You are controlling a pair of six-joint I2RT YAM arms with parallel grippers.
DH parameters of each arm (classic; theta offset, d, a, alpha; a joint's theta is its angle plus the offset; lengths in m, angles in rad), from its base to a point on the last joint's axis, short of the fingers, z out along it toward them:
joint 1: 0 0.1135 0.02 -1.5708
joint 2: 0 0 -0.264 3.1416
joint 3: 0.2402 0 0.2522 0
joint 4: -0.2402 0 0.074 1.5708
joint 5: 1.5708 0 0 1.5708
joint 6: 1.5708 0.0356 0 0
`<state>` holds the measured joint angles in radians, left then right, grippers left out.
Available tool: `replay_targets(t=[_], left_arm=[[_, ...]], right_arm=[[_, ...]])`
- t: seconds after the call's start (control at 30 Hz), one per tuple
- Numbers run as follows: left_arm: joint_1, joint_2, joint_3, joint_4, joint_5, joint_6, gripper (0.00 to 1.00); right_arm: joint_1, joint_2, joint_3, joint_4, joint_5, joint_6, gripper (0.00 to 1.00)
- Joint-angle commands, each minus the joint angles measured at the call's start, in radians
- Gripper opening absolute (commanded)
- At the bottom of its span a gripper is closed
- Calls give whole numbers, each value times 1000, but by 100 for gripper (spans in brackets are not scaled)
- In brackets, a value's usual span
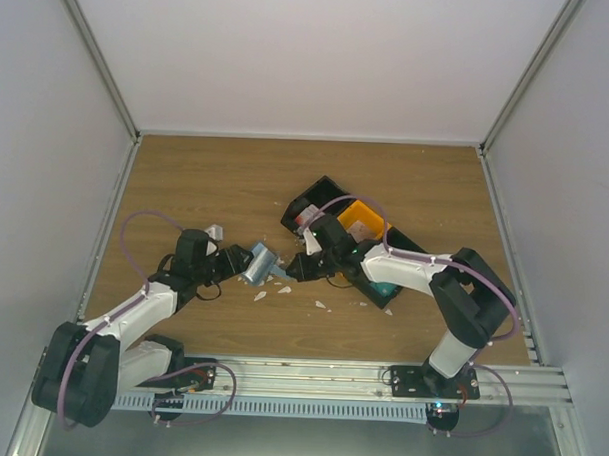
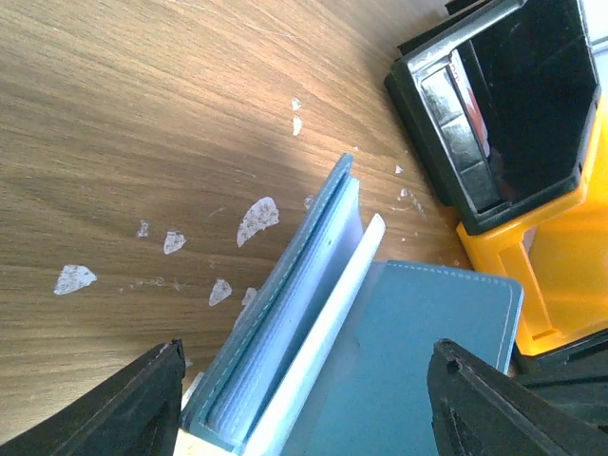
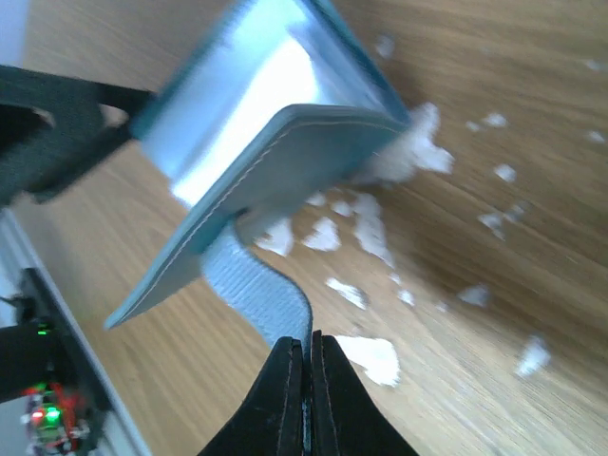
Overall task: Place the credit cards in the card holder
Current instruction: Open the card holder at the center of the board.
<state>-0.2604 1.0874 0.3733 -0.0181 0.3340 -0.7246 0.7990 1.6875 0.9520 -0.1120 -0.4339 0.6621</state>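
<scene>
The table (image 1: pixel 206 185) is a brown wood-grain board, closed in on three sides by plain white walls (image 1: pixel 320 58) with pale metal posts in the corners. A slotted metal rail (image 1: pixel 319 374) runs along the near edge, where the two arm bases are bolted. Small irregular white scraps (image 1: pixel 283 289) are scattered over the wood near the middle, and light falls unevenly across the grain.

Both arms meet over this littered patch. The card holder (image 2: pixel 418 332) is there, tipped up and opened into a V, with its teal covers spread and the paler striped pockets showing inside. The left gripper (image 2: pixel 309 399) has its jaws set wide, around the near part of the spread holder, but does not have hold of it. A white edge stands between the covers. It may be a card, but the close view does not settle that.

The right gripper (image 3: pixel 306 356) is closed tight on the holder from the other side. Its fingertips pinch the end of a pale striped strip (image 3: pixel 256 285) that curls down from the pocket lining.

Just right of the holder sits a black bin (image 2: pixel 494 204), and a yellow bin (image 2: pixel 560 275) is touching it. Of the credit cards (image 2: pixel 467 90), a red one shows on edge inside the black bin, against its glossy wall.
</scene>
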Motion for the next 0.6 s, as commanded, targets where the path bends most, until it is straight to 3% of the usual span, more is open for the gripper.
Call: replay_targets(t=[0.0, 0.27, 0.43, 0.57], left_arm=[[-4, -13, 18, 47, 20, 23, 70], [-5, 11, 41, 82, 103, 61, 52], [-4, -40, 72, 27, 49, 68, 51], [-4, -54, 90, 38, 142, 69, 53]], right_arm=[[-2, -27, -52, -71, 133, -18, 1], [-1, -39, -47, -108, 237, -33, 0], [-1, -48, -16, -121, 251, -48, 1], [0, -64, 20, -134, 239, -65, 1]])
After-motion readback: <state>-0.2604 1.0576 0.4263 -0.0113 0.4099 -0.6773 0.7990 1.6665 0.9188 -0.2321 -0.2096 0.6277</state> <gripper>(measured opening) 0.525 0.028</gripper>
